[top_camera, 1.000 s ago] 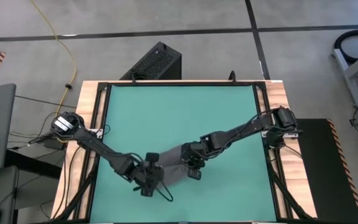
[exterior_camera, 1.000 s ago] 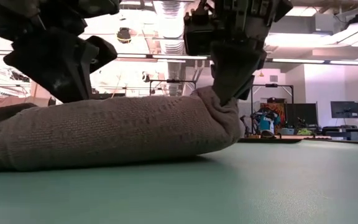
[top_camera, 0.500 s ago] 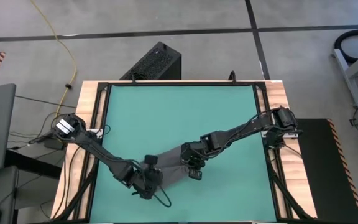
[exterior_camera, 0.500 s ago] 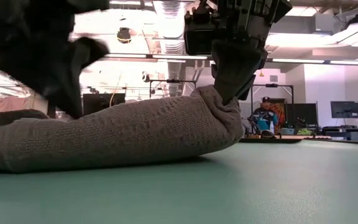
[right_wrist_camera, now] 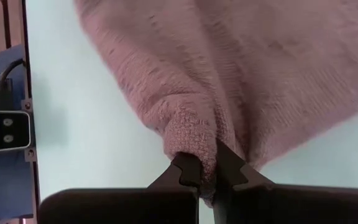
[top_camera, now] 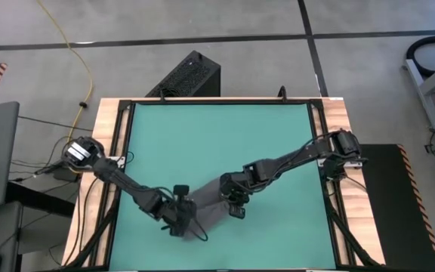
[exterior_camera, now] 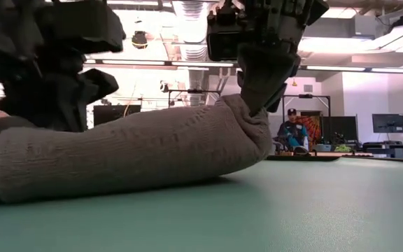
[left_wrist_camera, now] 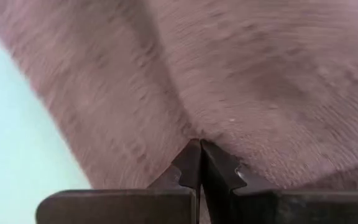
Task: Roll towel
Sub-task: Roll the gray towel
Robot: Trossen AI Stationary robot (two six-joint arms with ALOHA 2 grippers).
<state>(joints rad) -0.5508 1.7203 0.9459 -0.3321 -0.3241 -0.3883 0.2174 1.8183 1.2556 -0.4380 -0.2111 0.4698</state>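
The towel [top_camera: 206, 202] lies on the green mat [top_camera: 225, 143] toward the table's near edge, between the two grippers. It is a soft, coarse-woven cloth — a visible looped knit runs across its surface — gathered into a thick, rounded, log-like form that lies lengthwise on the mat. In the low view the towel [exterior_camera: 117, 157] reads as a plump cylinder with one blunt, bunched end raised slightly off the mat; the mat itself is smooth and matte.

The right gripper [top_camera: 236, 198] sits at the towel's right end. In the right wrist view its two dark, notched fingers [right_wrist_camera: 185, 171] are clamped on a puckered fold of fabric, which bulges out between the tips. In the low view this gripper [exterior_camera: 261, 94] comes down from above and pinches the raised end.

The left gripper [top_camera: 180, 215] is at the towel's left end. In the left wrist view its fingers [left_wrist_camera: 219, 171] are pressed tip to tip against the cloth — whether fabric is caught between them cannot be told.

Beyond the table a person [exterior_camera: 289, 129] is seated in the room.
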